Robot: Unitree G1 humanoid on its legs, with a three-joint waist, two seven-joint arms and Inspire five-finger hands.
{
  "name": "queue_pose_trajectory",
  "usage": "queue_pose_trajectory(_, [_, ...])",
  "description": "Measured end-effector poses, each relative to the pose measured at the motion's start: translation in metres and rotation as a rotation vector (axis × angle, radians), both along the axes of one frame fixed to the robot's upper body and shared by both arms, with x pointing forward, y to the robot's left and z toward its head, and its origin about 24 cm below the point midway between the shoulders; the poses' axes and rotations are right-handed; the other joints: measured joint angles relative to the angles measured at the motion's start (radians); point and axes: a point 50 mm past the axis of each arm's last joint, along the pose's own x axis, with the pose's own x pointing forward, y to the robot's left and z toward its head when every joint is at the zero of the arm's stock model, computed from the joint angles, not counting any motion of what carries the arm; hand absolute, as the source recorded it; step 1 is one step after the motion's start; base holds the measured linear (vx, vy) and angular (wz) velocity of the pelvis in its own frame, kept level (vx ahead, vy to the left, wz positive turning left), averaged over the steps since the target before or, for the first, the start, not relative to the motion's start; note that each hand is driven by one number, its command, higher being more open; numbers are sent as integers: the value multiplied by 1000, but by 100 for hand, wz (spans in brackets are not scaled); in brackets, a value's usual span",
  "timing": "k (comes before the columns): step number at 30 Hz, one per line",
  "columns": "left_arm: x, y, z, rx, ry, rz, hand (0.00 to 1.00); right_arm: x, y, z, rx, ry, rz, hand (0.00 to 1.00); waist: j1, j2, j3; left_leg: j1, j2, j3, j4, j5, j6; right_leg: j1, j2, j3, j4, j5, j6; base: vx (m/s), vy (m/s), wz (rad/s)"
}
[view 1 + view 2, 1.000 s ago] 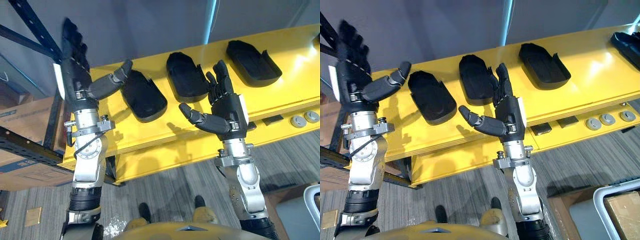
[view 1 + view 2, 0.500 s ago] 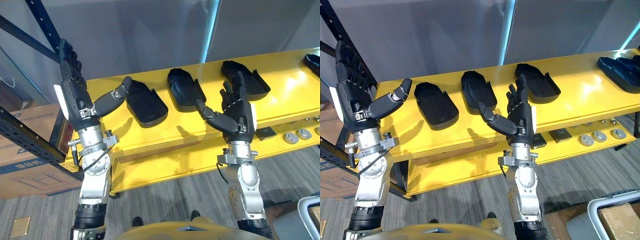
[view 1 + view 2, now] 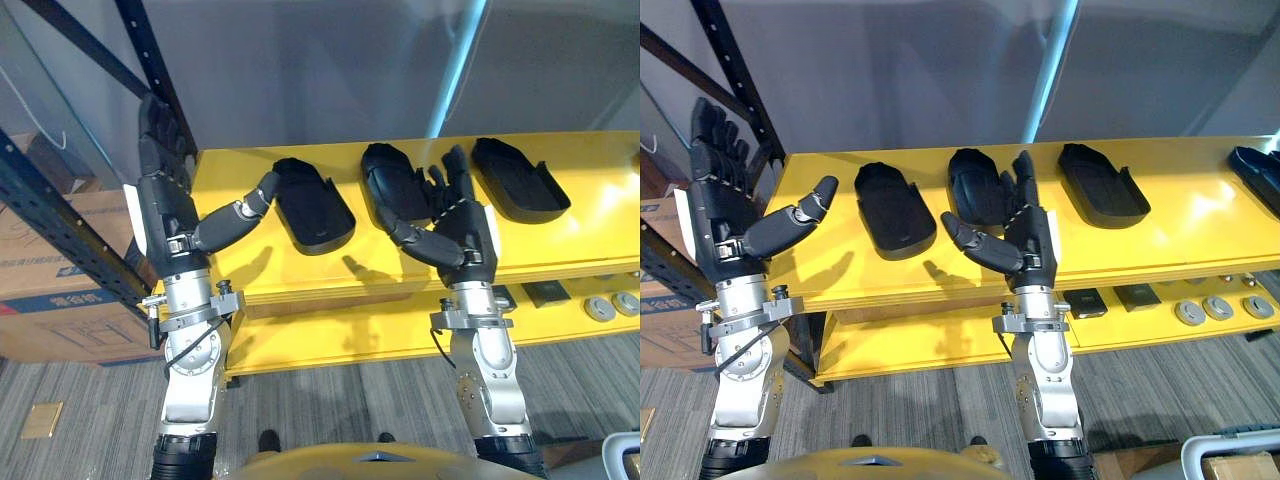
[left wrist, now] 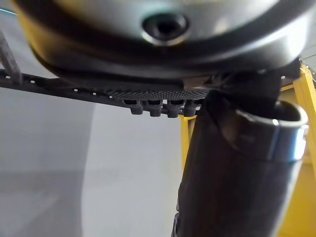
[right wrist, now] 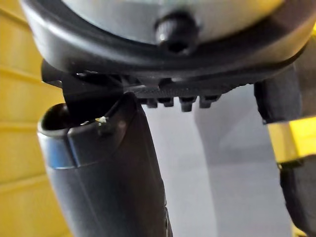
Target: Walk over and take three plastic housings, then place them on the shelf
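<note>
— At the far left, what stands beside the desk?
— A black perforated metal rack (image 3: 150,60), with a brown cardboard box (image 3: 50,275) behind it. The glossy yellow desk (image 3: 560,240) begins just beside the rack.
— And the left robot hand?
— The dark left robot hand (image 3: 165,205) is raised at the desk's left end. Its fingers are straight and spread, its thumb stretches toward the nearest housing, and it holds nothing.
— Where are the housings?
— Three black plastic housings lie in a row on the desk top, apart from one another. The left housing (image 3: 312,205) has the left thumb's tip by its far end in my view, though they do not touch. Then come the middle housing (image 3: 975,185) and the right housing (image 3: 518,180).
— The right robot hand?
— The dark right robot hand (image 3: 465,235) is up in front of the middle housing, fingers straight and spread, thumb out to the left, empty.
— Anything further right?
— Another black housing (image 3: 1255,165) lies at the desk's right end. On the lower tier are flat dark squares (image 3: 1085,302) and round silver discs (image 3: 1190,312).
</note>
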Motion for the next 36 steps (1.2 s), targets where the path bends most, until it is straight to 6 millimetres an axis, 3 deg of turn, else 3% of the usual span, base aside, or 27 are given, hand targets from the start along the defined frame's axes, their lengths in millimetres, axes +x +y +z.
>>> queue_pose_trajectory(14, [1,-4,4,-24,-17,-36,100,20,20,8,-77,-35,124,100,38,-30,21,-47,-2,-33,0,19,3,-24,2,-32,1,3,-5,-21,-2,6])
queue_pose_trajectory(21, [2,-10,6,-22,-22,-65,100,21,25,-3,-92,16,160,100,39,-28,26,-46,-1,-34,0,19,3,-23,2,-35,3,1,-8,0,0,0])
queue_pose_trajectory(28, [3,-12,7,-17,-27,-82,100,28,46,-7,-153,38,257,100,41,-30,65,-44,-1,-40,0,22,0,-23,2,-38,13,-4,-15,-24,-4,2])
queue_pose_trajectory(36, [6,-17,16,-19,-69,-103,100,41,54,-1,-184,15,315,100,54,-28,93,-61,-2,-69,1,30,1,-24,2,-66,16,-3,-14,-15,-13,10])
